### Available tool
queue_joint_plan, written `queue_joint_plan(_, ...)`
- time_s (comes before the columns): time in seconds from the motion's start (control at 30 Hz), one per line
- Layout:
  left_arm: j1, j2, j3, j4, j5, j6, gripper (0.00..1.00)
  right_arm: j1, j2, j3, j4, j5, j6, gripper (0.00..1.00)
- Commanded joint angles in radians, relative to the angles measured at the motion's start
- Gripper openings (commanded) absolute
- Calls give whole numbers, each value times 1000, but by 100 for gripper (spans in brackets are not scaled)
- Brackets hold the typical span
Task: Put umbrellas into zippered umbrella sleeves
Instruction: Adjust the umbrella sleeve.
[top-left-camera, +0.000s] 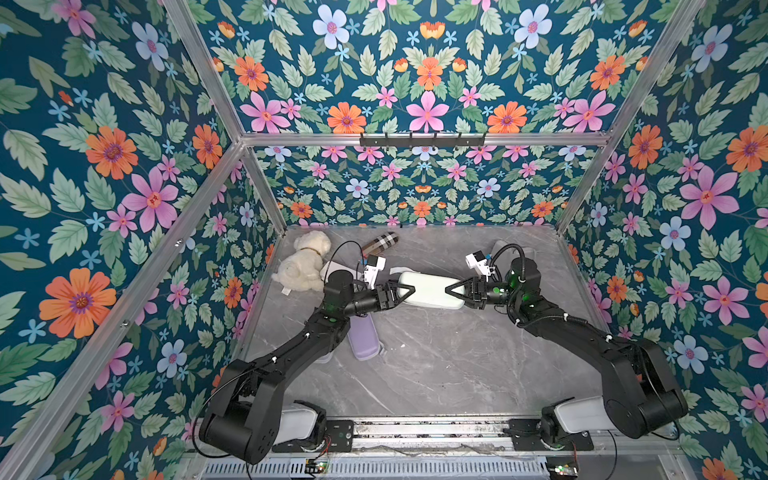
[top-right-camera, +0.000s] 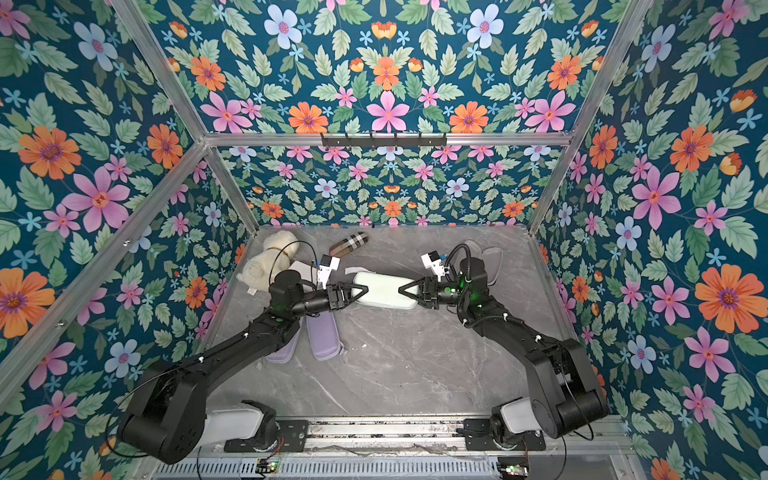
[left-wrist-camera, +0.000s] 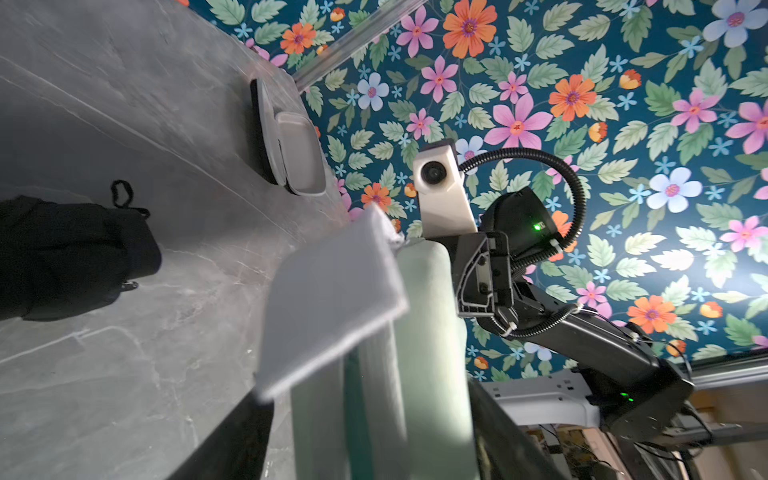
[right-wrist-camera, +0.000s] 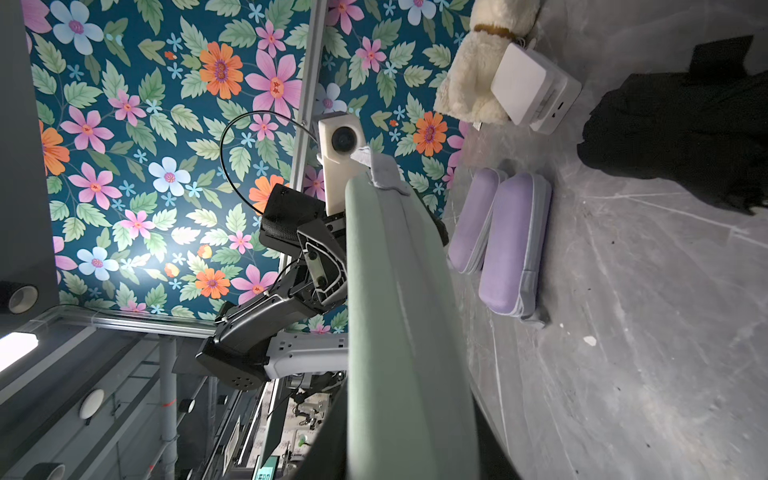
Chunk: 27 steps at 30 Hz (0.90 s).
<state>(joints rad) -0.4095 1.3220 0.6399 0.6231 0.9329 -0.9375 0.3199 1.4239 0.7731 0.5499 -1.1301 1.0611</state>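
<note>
Table (top-left-camera: 436, 374): grey marble top inside flowered walls; both arms reach in from the near edge.
Mint green sleeve (top-left-camera: 430, 289): stretches left to right across the middle of the table between the two grippers, in both top views (top-right-camera: 384, 291); looks shut.
Plush toy (top-left-camera: 303, 266): cream, lying at the far left.
Lavender sleeves (top-right-camera: 322, 338): two, side by side and touching, flat on the table at the near left, one partly under the left arm; both look shut in the right wrist view (right-wrist-camera: 515, 245).
Black umbrella (left-wrist-camera: 75, 253): folded, lying loose on the table outside any sleeve; shows in the wrist views only.
Open sleeve (left-wrist-camera: 299, 153): at the far right, its two halves spread flat with the grey lining up.
White box (right-wrist-camera: 528, 87): against the plush toy.
Plaid capsule (top-left-camera: 380, 244): far side, lying alone.
Left gripper (top-left-camera: 409, 291): jaws stand above and below the sleeve's left end; whether they press it I cannot tell.
Right gripper (top-left-camera: 449, 289): clamped on the sleeve's right end.
Grey tab (right-wrist-camera: 384, 172): sticks out at the sleeve's left end.
</note>
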Motion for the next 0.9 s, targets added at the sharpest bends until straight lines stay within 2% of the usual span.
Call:
queue_joint_plan(0.0,-8,15,7,63,46,-40,63,13,8,47,-55,-97,-90,13)
queue_joint_plan(0.1,-12,23,20,67,59,-38,55,30,23,90,-187,-83,-189,13)
queue_joint_plan(0.17,-14,35,28,75,78,-40,38,37,34,108,-237,-67,-220,14)
queue_joint_plan(0.2,-14,37,30,76,81,-40,28,37,37,109,-233,-60,-221,17)
queue_joint_plan(0.3,-12,39,25,70,70,-34,9,16,27,97,-255,-14,-235,35)
queue_joint_plan(0.43,4,26,-1,78,-13,-47,4,-37,-39,34,-278,43,-260,52)
queue_joint_plan(0.53,29,19,-46,196,-110,-136,2,-86,-118,-43,-311,142,-277,60)
queue_joint_plan(0.63,41,9,-105,316,-268,-222,2,-92,-191,-110,-370,291,-339,61)
queue_joint_plan(0.7,22,4,-147,398,-383,-266,1,-59,-226,-174,-304,393,-341,55)
queue_joint_plan(0.8,-35,-8,-194,456,-537,-282,1,55,-276,-225,-256,635,-410,40)
queue_joint_plan(0.87,-72,-23,-214,467,-624,-277,1,155,-281,-224,-246,812,-494,35)
